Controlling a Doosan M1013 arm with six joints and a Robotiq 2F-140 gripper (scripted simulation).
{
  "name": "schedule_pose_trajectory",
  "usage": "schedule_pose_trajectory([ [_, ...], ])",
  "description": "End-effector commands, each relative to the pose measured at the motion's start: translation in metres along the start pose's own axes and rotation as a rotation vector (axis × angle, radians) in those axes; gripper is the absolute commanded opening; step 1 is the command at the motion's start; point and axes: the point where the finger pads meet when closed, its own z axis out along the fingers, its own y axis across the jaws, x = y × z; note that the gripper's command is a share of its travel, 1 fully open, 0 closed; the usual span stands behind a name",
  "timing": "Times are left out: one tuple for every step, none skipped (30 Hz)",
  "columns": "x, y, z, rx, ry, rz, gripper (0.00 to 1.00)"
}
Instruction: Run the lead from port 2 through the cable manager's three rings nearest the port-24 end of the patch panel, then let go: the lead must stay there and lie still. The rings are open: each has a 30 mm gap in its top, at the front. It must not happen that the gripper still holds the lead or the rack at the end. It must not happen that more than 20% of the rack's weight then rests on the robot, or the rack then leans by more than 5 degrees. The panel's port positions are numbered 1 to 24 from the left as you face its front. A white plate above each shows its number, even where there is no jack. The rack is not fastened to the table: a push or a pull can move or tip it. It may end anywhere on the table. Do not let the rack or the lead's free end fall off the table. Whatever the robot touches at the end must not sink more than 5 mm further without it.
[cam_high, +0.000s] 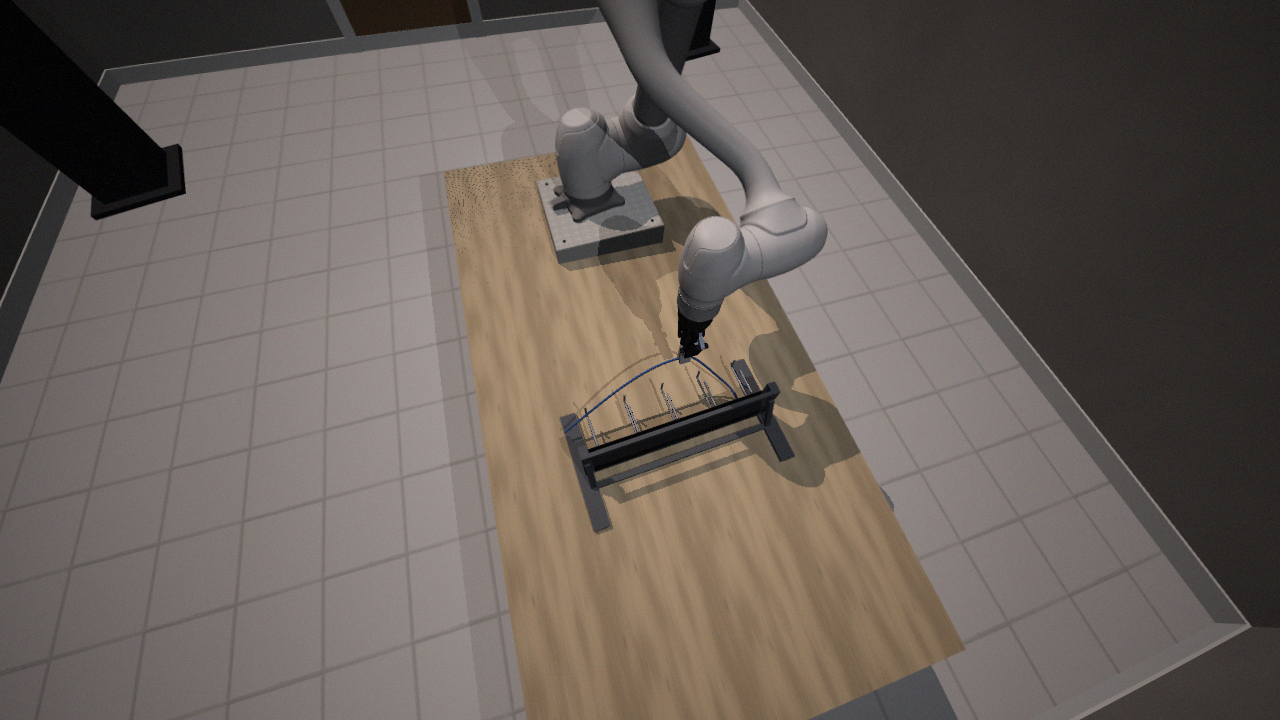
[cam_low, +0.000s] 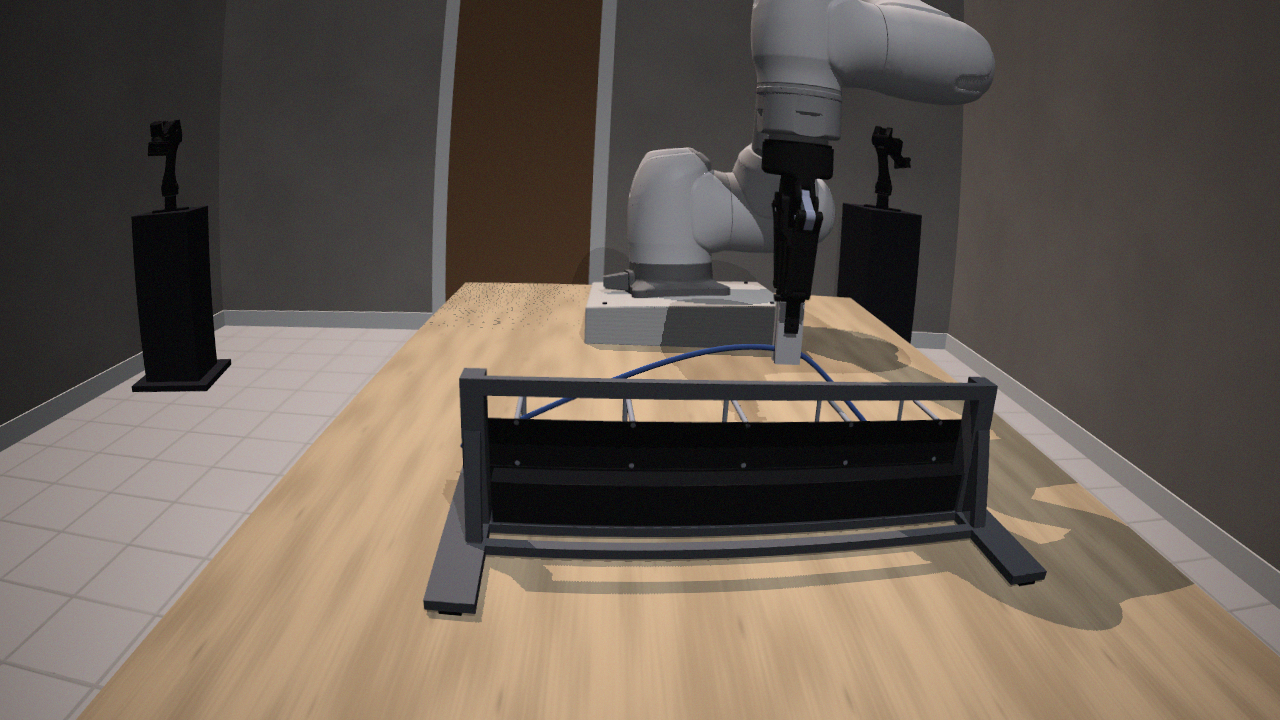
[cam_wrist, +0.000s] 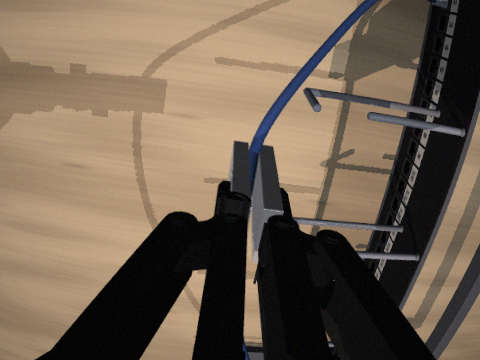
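Pale wooden planking on the table (cam_high: 716, 573) (cam_low: 626, 653) (cam_wrist: 60, 165) is stretching beneath the dark rack (cam_high: 680, 428) (cam_low: 733, 389) (cam_wrist: 465, 310), while a tiled floor (cam_high: 295, 358) (cam_low: 98, 501) is showing beyond the rack on both sides. On the rack's robot-base side, the gripper (cam_high: 685, 356) (cam_low: 787, 349) (cam_wrist: 249, 166) is pinching the blue lead (cam_high: 635, 377) (cam_low: 671, 360) (cam_wrist: 285, 100) between its fingertips. From that grip, the lead is sloping both ways toward the rack, arching near its metal rings (cam_high: 666, 402) (cam_low: 739, 411) (cam_wrist: 355, 97).
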Motion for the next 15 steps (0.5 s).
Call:
schedule_pose_trajectory([
  [-0.003, 0.019, -0.002, 0.000, -0.001, -0.008, 0.00],
  [-0.005, 0.033, -0.002, 0.000, -0.001, -0.013, 0.00],
  [-0.007, 0.045, -0.001, 0.000, -0.001, -0.018, 0.00],
  [-0.008, 0.054, -0.001, 0.000, -0.001, -0.021, 0.00],
  [-0.009, 0.058, -0.001, 0.000, -0.001, -0.023, 0.00],
  [-0.009, 0.059, -0.001, 0.000, -0.001, -0.023, 0.00],
  [-0.009, 0.059, -0.001, 0.000, -0.001, -0.023, 0.00],
  [-0.009, 0.059, -0.001, 0.000, -0.001, -0.023, 0.00],
  [-0.009, 0.059, -0.001, 0.000, -0.001, -0.023, 0.00],
  [-0.009, 0.059, -0.001, 0.000, -0.001, -0.023, 0.00],
  [-0.009, 0.059, -0.001, 0.000, -0.001, -0.023, 0.00],
  [-0.009, 0.059, -0.001, 0.000, -0.001, -0.023, 0.00],
  [-0.009, 0.059, -0.001, 0.000, -0.001, -0.023, 0.00],
  [-0.009, 0.059, -0.001, 0.000, -0.001, -0.023, 0.00],
  [-0.009, 0.059, -0.001, 0.000, -0.001, -0.023, 0.00],
])
